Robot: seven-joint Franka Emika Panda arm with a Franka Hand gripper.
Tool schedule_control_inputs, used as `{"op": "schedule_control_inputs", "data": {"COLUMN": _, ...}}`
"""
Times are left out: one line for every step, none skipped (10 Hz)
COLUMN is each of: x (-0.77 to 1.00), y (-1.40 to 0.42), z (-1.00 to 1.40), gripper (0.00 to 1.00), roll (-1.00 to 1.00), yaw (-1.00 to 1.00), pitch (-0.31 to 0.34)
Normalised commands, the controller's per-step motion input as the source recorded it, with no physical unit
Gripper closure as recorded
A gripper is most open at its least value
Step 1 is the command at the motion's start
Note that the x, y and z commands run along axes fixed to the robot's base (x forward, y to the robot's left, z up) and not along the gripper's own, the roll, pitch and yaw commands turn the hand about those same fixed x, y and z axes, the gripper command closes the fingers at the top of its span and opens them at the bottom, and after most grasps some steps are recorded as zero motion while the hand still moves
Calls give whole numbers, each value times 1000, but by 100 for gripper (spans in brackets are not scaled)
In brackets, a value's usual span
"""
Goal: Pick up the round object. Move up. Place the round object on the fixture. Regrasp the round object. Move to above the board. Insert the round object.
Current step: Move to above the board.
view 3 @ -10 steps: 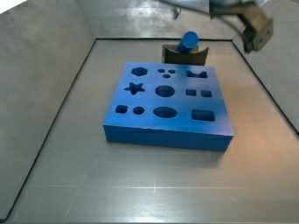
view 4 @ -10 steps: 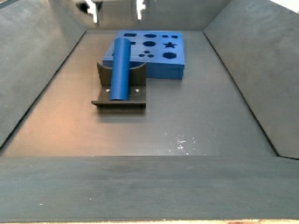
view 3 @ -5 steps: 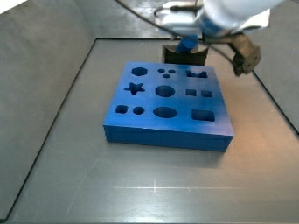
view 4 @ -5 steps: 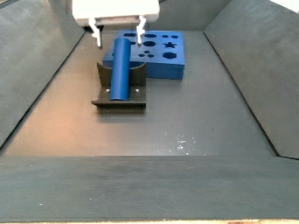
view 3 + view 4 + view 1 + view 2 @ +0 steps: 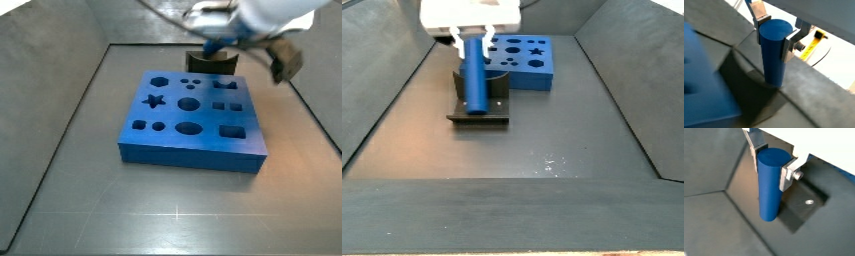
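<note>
The round object point(image 5: 476, 85) is a plain blue peg standing with its lower end on the dark fixture point(image 5: 480, 112), next to the board point(image 5: 523, 58). My gripper point(image 5: 473, 42) is down over the peg's top end. In both wrist views the silver fingers point(image 5: 787, 46) press on either side of the peg point(image 5: 774, 57) near its top, so the gripper point(image 5: 774, 34) is shut on it. The peg point(image 5: 769, 190) and gripper point(image 5: 773, 162) show the same way from the opposite side. In a side view my gripper point(image 5: 214, 42) hides the peg above the fixture point(image 5: 207, 63), behind the board point(image 5: 194, 115).
Sloping grey walls point(image 5: 382, 100) close in the floor on both sides. The board's edge point(image 5: 701, 85) lies close beside the fixture base point(image 5: 804, 210). A yellow and white object point(image 5: 815, 42) shows beyond the wall.
My gripper came down from above onto the peg's top, and its fingers, wide open half a second ago, have closed on the peg. The peg has shifted slightly; the fixture and board have not moved.
</note>
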Motion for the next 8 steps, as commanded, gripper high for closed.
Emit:
{"op": "schedule_control_inputs", "data": {"x": 416, "y": 262, "z": 1000, "gripper": 100, "roll": 213, "yaw": -106, "pitch": -8}}
{"op": "schedule_control_inputs", "data": {"x": 405, "y": 255, "z": 1000, "gripper": 100, "roll": 149, "yaw": -105, "pitch": 20}}
{"op": "schedule_control_inputs", "data": {"x": 390, "y": 242, "z": 1000, "gripper": 100, "roll": 92, "yaw": -90, "pitch": 72}}
{"op": "schedule_control_inputs", "data": {"x": 374, "y": 227, "z": 1000, "gripper": 100, "roll": 71, "yaw": -71, "pitch": 103}}
{"op": "schedule_control_inputs", "data": {"x": 358, "y": 209, "z": 1000, "gripper": 100, "roll": 61, "yaw": -40, "pitch": 128}}
{"op": "schedule_control_inputs", "data": {"x": 344, "y": 194, "z": 1000, "gripper": 100, "roll": 58, "yaw": -12, "pitch": 147}}
{"op": "schedule_control_inputs", "data": {"x": 332, "y": 179, "z": 1000, "gripper": 100, "roll": 57, "yaw": 7, "pitch": 158}}
{"op": "schedule_control_inputs", "data": {"x": 258, "y": 110, "z": 833, "gripper": 100, "roll": 49, "yaw": 53, "pitch": 174}}
